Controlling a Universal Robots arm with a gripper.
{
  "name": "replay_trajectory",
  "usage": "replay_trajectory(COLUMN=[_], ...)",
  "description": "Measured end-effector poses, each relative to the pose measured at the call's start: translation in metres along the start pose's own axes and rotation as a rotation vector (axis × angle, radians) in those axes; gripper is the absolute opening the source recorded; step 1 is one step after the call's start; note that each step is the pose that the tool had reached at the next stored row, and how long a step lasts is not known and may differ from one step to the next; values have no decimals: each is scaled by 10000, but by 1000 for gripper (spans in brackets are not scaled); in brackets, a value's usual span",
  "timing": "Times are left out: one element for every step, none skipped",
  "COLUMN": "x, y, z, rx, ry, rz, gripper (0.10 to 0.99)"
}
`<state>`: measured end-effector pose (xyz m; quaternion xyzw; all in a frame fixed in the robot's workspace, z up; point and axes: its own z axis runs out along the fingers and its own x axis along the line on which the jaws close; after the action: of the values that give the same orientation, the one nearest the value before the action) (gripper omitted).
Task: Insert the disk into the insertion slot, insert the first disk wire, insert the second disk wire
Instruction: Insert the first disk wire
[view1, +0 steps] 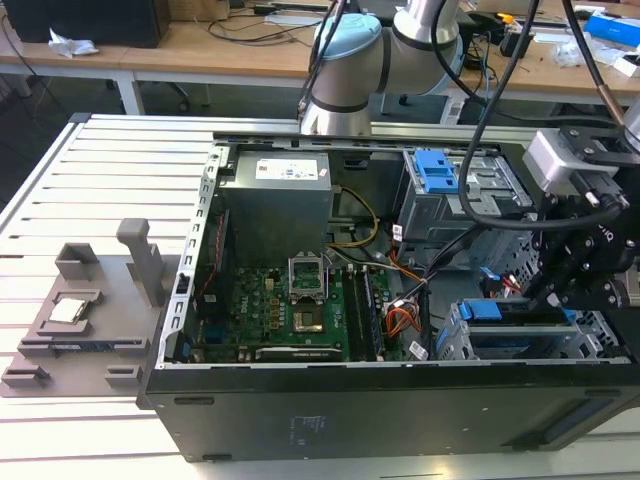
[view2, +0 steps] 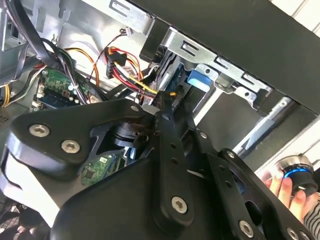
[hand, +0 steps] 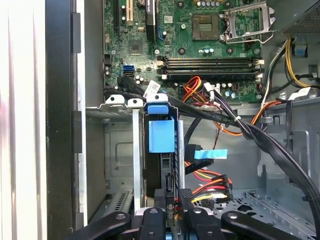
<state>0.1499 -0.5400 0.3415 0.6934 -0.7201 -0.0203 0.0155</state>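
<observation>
Disk (hand: 161, 136) inside insertion slot (hand: 120, 150)

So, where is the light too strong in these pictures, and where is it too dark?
First wrist view: the white slatted table is washed out, the bright blue plastic disk caddy evenly lit. Second wrist view: the silver metal case frame glares, the black gripper looks dark. Exterior view: even light, no strong glare.
</observation>
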Motion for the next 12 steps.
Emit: replay_trajectory(x=[0,-1,-1,-2,-4,-8,-18,-24,-32,-37,-42,-43], y=[2,3,5,7,9,10,11,12,12,13,13,13], z=[-35,-64,-101,-134,-169,-186,-200,-207,-213,-214,-216,-216], rx=[0,0,0,0,0,0,0,0,0,0,0,-1], ry=[0,-1,-1,-1,1,0,-3,-1,1,0,-2,-3], rz=[0,0,0,0,0,0,-1,0,0,0,0,0], gripper=[247,247,247,247,247,247,247,231,165,165,106,106])
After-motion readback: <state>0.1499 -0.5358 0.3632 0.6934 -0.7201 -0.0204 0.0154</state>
